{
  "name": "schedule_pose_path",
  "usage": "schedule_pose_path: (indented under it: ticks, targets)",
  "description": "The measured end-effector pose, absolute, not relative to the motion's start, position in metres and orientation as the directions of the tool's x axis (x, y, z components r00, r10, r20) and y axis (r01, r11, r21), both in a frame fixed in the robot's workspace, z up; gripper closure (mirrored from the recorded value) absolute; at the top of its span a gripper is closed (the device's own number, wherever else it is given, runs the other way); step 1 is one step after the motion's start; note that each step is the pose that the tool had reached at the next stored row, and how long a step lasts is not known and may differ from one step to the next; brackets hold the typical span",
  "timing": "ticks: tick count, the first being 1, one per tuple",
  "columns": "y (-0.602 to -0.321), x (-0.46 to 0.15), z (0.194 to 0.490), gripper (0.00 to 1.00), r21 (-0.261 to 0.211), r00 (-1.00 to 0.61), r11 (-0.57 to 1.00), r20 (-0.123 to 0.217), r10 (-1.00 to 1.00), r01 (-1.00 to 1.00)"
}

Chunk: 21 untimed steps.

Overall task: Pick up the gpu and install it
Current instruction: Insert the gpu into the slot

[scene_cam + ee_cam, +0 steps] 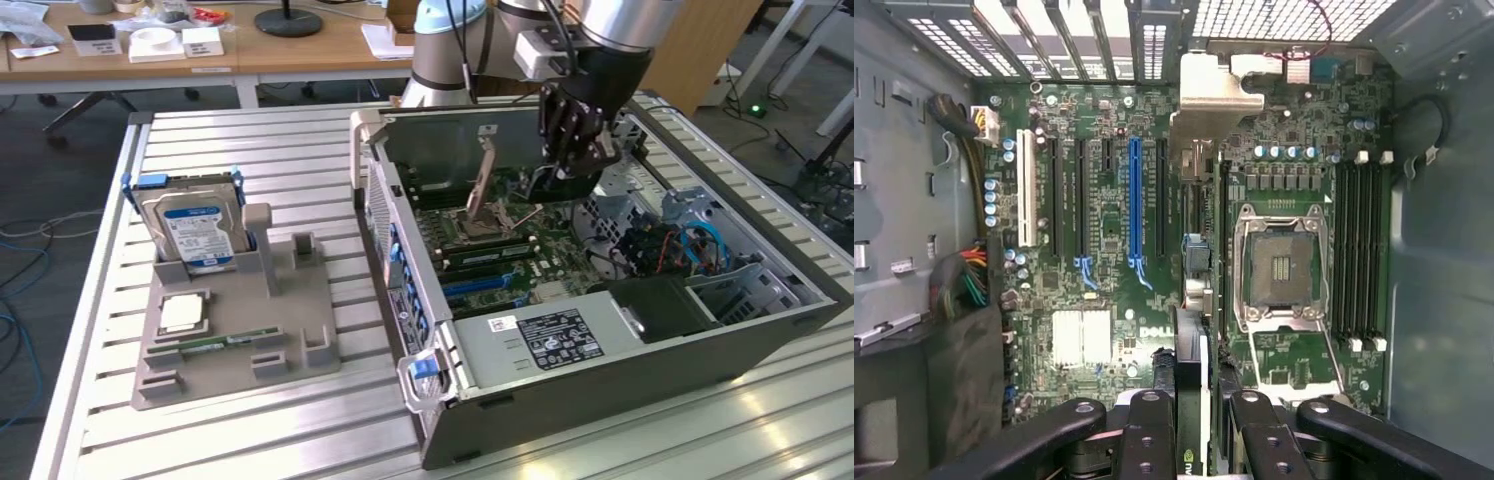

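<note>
two dark fingers (1144, 430) on each side make up the gripper (1199, 425), and they stand narrowly apart, pinched on the top edge of the gpu (1189, 360), which hangs edge-on beneath them. the card's silver bracket (1219, 90) points toward the vented rear wall of the case. under the card lies the green motherboard (1104, 290). the card hangs over the strip between a long blue slot (1135, 200) on one side and the open processor socket (1282, 265) on the other. whether its lower edge has met the board i cannot tell. past the socket run the black memory slots (1362, 250).

in the exterior view the gripper (571, 168) sits in the upper middle of the frame, lowered into the open computer case (601, 400), with the gpu (558, 186) a dark shape just below it. the arm (627, 30) comes down from the top edge. a power supply (561, 335) with a white and black label fills the near end of the case.

at the left of the frame, well apart from the case, a grey holder (307, 300) rests on the slatted table (240, 150). it carries an upright hard drive (194, 230) with a blue and white label, a processor chip (183, 312) lying flat in front of it, and a narrow green memory stick (214, 342) nearer the frame's lower edge. a wooden desk (307, 50) crosses the top left.
</note>
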<state>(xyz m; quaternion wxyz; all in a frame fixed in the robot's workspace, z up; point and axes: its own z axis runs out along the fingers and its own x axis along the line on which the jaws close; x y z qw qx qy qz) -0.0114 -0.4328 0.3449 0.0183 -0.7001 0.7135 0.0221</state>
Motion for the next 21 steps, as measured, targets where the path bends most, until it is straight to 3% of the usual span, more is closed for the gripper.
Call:
schedule_pose_path:
  ticks: [21]
  targets:
    - [-0.441,-0.016,0.325,0.74,0.006,-0.018,0.017,-0.057,-0.998,-1.0]
